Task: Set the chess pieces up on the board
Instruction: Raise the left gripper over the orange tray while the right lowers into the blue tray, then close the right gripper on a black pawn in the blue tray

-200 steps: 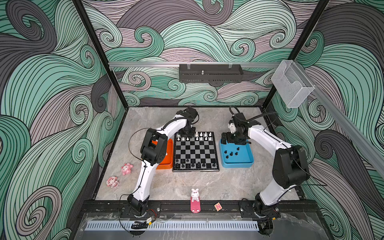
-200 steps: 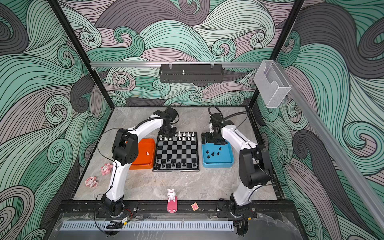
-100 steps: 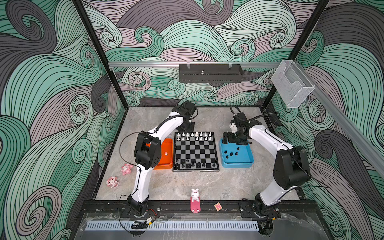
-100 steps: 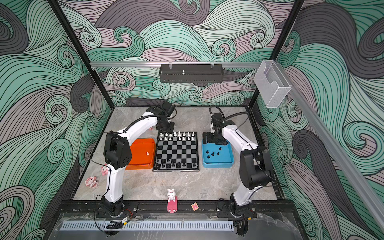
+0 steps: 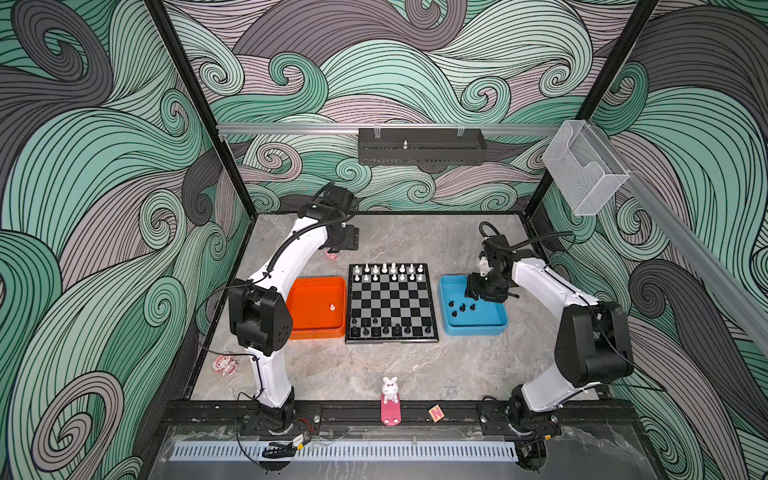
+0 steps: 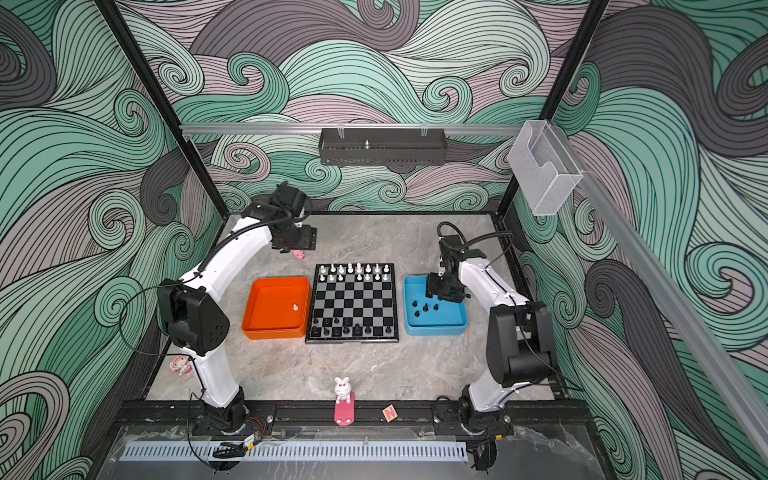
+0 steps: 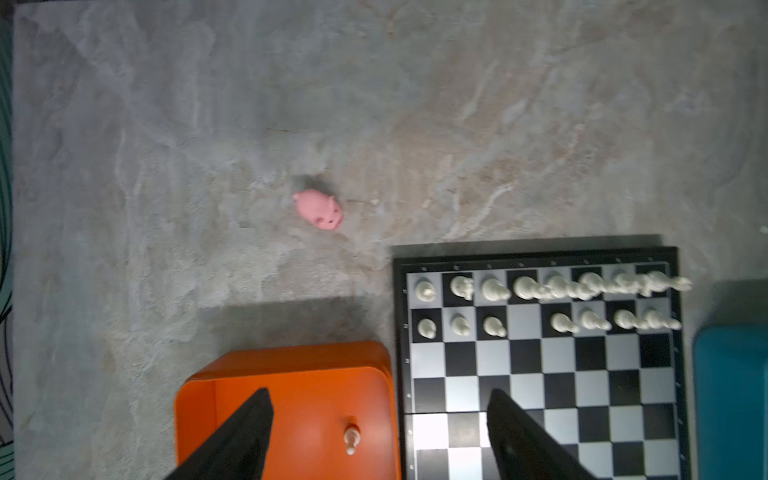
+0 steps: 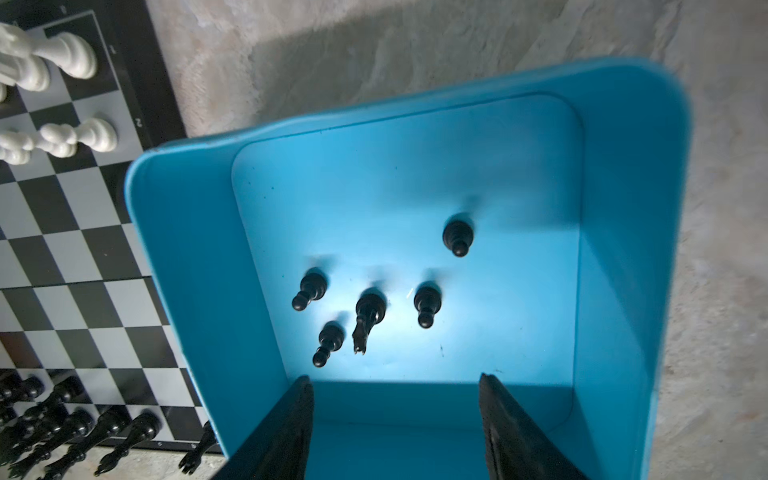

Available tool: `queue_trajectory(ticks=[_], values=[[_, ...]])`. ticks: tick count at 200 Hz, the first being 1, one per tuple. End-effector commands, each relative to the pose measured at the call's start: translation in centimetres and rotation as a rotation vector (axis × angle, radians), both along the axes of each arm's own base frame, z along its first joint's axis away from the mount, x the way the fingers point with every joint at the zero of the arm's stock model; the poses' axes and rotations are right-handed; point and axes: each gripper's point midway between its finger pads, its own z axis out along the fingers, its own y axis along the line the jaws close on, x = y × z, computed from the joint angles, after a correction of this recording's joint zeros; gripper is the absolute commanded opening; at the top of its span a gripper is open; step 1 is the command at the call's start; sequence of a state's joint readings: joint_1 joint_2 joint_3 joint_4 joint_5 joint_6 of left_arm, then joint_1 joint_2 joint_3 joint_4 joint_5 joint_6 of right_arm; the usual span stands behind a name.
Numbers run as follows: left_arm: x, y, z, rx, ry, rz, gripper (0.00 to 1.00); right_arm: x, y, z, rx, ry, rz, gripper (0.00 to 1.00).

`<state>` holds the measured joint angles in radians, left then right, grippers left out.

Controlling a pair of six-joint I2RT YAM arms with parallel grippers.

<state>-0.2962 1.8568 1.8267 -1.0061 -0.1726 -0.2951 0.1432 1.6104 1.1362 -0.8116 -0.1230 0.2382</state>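
Observation:
The board lies mid-table between two trays. White chess pieces fill its far two rows but for one square and black ones stand in its near rows. A single white piece stands in the orange tray. Several black pieces stand in the blue tray. My left gripper hangs open and empty, raised behind the orange tray and left of the board's far corner. My right gripper is open and empty over the blue tray, short of the black pieces.
A pink pig toy lies on the table under my left gripper. A pink figurine lies at the left edge. A white bunny and a small lettered block sit on the front rail.
My left gripper has lifted off the board's far-left corner, swung back and left, and opened. The right arm has stayed over the blue tray.

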Motion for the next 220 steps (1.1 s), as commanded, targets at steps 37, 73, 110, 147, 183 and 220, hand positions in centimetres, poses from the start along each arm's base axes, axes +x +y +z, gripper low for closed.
queue_trajectory(ticks=[37,73,110,147,183,220], values=[[-0.5,8.9,-0.4,-0.006,-0.005,0.180,0.84,-0.3,1.8,-1.1,0.023,0.045,0.027,0.53],[-0.9,12.0,-1.4,-0.021,0.005,0.246,0.84,-0.4,2.4,-2.4,0.004,0.085,0.047,0.48],[-1.0,12.7,-2.4,-0.066,0.025,0.270,0.85,-0.7,2.1,-3.7,-0.028,0.122,0.048,0.44],[-1.0,12.7,-2.9,-0.083,0.038,0.273,0.85,-0.7,1.8,-4.5,-0.054,0.130,0.057,0.37],[-1.0,12.7,-3.0,-0.093,0.042,0.272,0.85,-0.5,1.9,-4.9,-0.068,0.129,0.061,0.33],[-1.0,12.6,-3.2,-0.092,0.045,0.272,0.85,-0.2,2.0,-5.2,-0.070,0.129,0.070,0.26]])
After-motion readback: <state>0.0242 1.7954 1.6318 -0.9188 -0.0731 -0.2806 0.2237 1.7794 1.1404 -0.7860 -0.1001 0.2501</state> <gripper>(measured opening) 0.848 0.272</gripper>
